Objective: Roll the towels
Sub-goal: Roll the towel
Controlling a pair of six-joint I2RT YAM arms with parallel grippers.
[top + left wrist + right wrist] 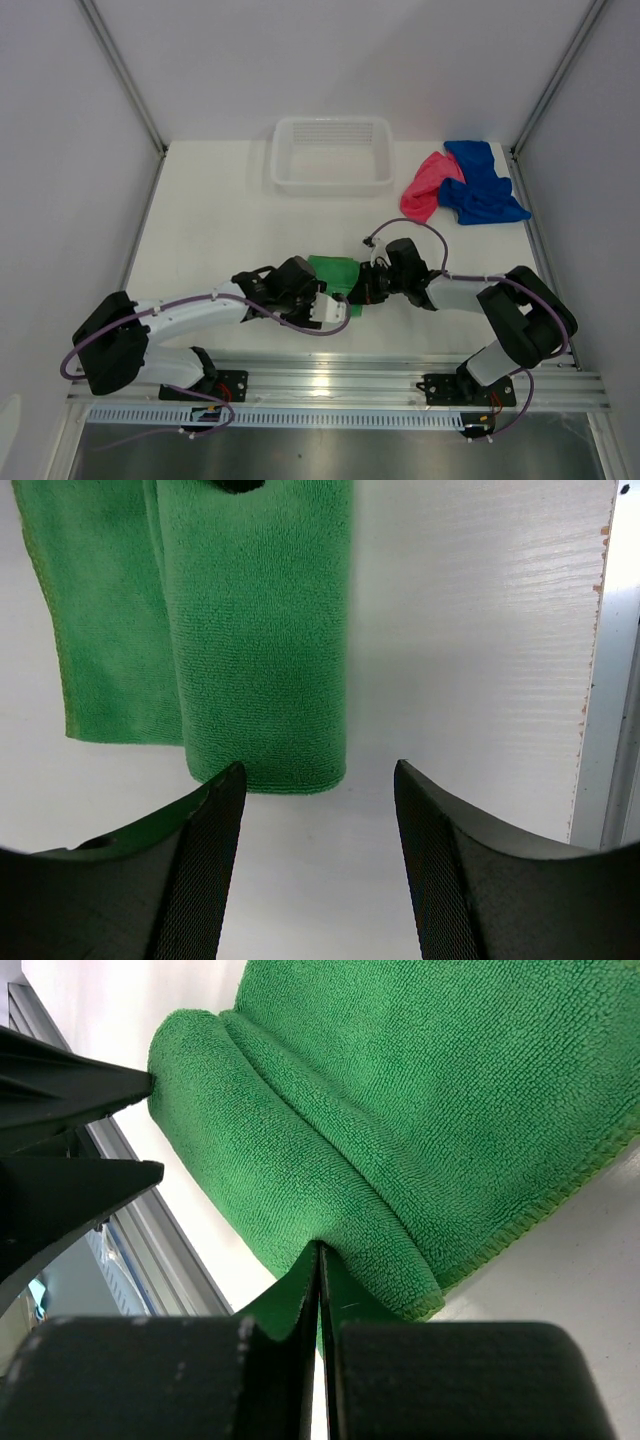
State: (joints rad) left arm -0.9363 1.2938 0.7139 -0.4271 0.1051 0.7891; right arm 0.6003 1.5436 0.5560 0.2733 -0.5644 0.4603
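Observation:
The green towel [334,270] lies flat near the front of the table, its near edge turned over into a partial roll [290,1190]. My right gripper [320,1252] is shut, its tips pressed against the side of that roll near one end. My left gripper [318,770] is open at the roll's other end [268,680], with the edge of the roll showing between its fingertips [205,870]. In the top view both grippers meet at the towel, left gripper [338,300] and right gripper [363,285]. The pink-red towel [424,188] and blue towel [482,186] lie crumpled together at the back right.
A white slotted basket [332,180] stands at the back centre. The table's front edge and metal rail [605,680] run close beside the green towel. White walls enclose the table on the left, right and back.

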